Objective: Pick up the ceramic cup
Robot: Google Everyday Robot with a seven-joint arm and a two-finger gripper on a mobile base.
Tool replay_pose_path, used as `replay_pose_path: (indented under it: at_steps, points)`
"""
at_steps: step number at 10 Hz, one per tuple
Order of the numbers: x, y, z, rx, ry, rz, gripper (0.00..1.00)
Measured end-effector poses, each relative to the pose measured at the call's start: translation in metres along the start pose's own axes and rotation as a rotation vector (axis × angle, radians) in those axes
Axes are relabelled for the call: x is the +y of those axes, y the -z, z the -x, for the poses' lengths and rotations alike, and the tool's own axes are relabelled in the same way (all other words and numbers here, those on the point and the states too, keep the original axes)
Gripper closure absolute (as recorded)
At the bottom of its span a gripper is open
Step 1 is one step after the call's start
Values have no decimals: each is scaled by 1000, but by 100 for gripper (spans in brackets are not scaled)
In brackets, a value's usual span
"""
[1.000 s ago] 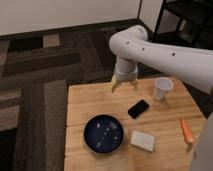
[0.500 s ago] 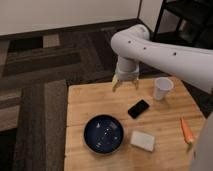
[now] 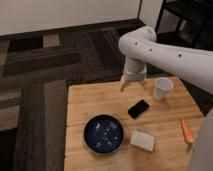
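Note:
The ceramic cup (image 3: 162, 88) is a small plain white cup standing upright near the far right of the wooden table (image 3: 85, 107). My gripper (image 3: 132, 86) hangs from the white arm over the table's far edge, to the left of the cup and apart from it. Its two fingers point down with a gap between them and hold nothing.
A dark blue speckled bowl (image 3: 103, 133) sits at the front middle. A black phone (image 3: 138, 108) lies between the gripper and the bowl. A flat white block (image 3: 142, 140) lies right of the bowl. An orange carrot (image 3: 186, 131) lies at the right edge. Dark patterned carpet surrounds the table.
The gripper has shifted slightly to the right, toward the cup. The objects on the table have not moved.

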Motion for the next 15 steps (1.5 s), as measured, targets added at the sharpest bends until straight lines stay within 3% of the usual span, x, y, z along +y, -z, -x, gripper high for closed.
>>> replay_pose_path:
  at_steps: [7,11,15]
  points:
    - [-110,-28,37,22,76,-61,35]
    - [-135,-43,50,17,192,-52,35]
    - [-147,-66,59,12,275,-17,35]
